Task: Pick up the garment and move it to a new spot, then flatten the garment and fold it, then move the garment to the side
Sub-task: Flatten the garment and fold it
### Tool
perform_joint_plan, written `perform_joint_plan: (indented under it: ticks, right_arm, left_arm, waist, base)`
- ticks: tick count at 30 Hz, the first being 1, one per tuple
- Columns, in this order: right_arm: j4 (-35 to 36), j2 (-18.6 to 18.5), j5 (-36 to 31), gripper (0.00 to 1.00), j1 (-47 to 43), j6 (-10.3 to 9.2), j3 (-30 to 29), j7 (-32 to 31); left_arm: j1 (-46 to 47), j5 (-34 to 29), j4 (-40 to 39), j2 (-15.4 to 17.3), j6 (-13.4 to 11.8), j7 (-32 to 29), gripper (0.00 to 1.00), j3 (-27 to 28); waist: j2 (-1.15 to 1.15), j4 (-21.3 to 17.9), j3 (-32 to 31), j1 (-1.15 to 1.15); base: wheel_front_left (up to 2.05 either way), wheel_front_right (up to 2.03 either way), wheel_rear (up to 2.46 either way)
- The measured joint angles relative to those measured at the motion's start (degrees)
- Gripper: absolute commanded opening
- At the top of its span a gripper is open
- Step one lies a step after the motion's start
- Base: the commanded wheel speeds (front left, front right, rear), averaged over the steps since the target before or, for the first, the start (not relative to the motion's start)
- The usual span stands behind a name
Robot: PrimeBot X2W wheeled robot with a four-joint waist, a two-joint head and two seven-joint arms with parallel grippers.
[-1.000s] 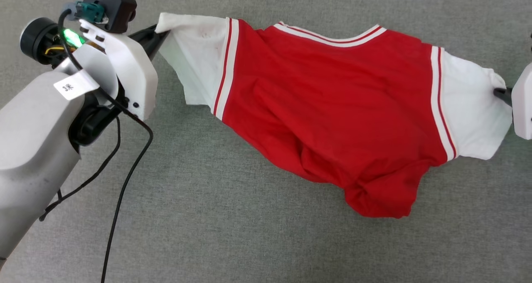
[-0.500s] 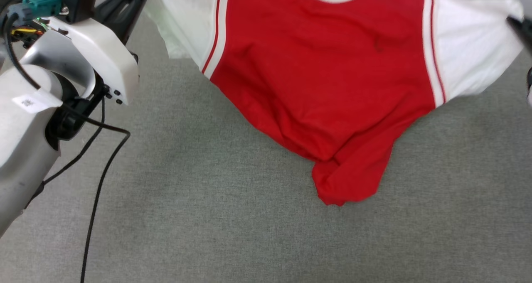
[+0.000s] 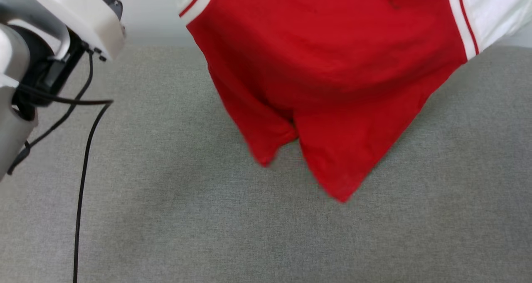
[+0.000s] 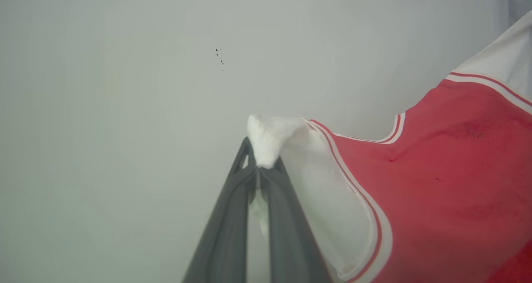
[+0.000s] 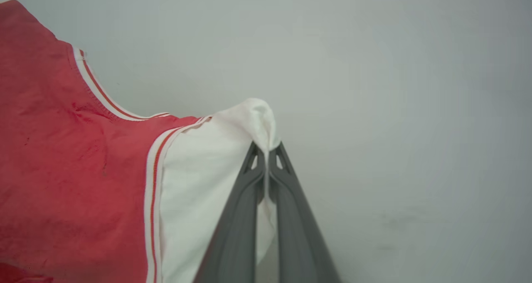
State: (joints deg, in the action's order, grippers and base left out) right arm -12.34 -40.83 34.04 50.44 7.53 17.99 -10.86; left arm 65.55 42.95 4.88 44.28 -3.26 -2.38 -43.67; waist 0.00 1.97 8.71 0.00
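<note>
**Garment aloft by both sleeves, carrying step in hand**

Judged as the first step: picking up and moving to a new spot, with flattening and folding not yet begun. Held up in the air by its two white sleeves, the garment (image 3: 332, 67), with the red body hanging in two loose points over the grey table (image 3: 166, 225). Hard to tell whether the lowest point brushes the surface.

Left hand (image 4: 258, 173): fingers pressed together, pinching the bunched tip of one sleeve. Right hand (image 5: 267, 160): likewise closed on the other sleeve tip, with a fold of white cloth poking above the fingers. Striped neckline sagging a little between the two grips.

Next, by judgement: carry across level, then lower so the hem lands first and the body spreads out without bunching. Keep both pinches even so that neither sleeve slips.

Around: pale wall behind in both wrist views. Black cable (image 3: 83, 158) trailing down from the left arm's pale wrist housing (image 3: 70, 21), well left of the hanging cloth. Possible snag there on a swing to the left
</note>
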Motion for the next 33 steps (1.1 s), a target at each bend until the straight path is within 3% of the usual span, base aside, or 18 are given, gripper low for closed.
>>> perform_joint_plan:
  ticks: [11,21,33]
  right_arm:
    - [0.78,1.48,-2.58,0.0,6.95,0.0,-2.01,-4.58]
    - [-10.81,3.47,-8.04,0.0,23.68,0.0,0.99,-5.52]
    - [-23.92,6.79,-13.02,0.0,44.95,0.0,4.41,0.35]
  left_arm:
    - [8.49,0.3,4.45,-3.63,2.16,-1.14,0.0,1.21]
    - [21.06,-1.07,15.83,-8.26,5.33,0.12,0.0,2.19]
    - [36.5,-4.43,31.74,-14.02,8.32,5.86,0.0,2.27]
  waist:
    - [0.0,-0.61,1.49,0.0]
    - [0.0,-1.11,8.93,0.01]
    - [0.0,-1.68,18.49,0.02]
  base:
    - [0.0,0.0,0.0]
    - [0.0,0.0,0.0]
    - [0.0,0.0,0.0]
